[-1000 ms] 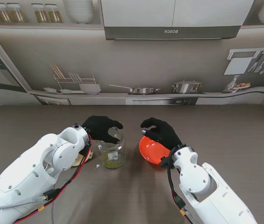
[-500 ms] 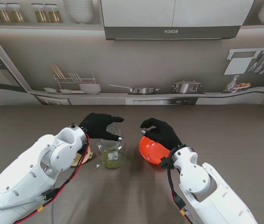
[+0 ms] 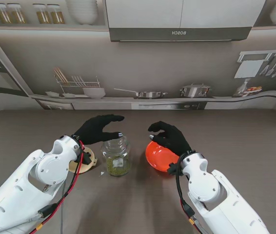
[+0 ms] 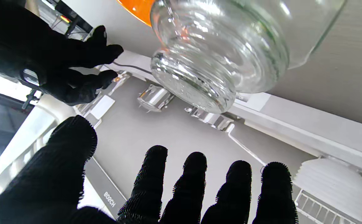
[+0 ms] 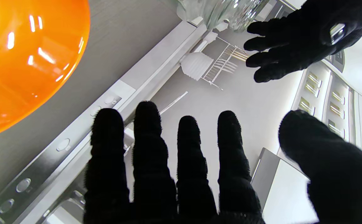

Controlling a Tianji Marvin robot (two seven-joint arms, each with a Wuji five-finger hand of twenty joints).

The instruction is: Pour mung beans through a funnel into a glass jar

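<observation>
The table (image 3: 235, 131) carries an orange bowl (image 3: 158, 157) to the right of a glass jar (image 3: 116, 156), the two near each other but apart. The bowl's right side is hidden under the right hand (image 3: 169, 138), which hovers over it with fingers spread and curled, holding nothing. The jar stands upright, mung beans (image 3: 116, 167) in its lower part; its mouth is bare. The left hand (image 3: 96, 128) hangs just beyond and left of the jar, fingers apart, empty. A tan round object (image 3: 86, 161) lies left of the jar, half covered by the left wrist; what it is cannot be made out.
</observation>
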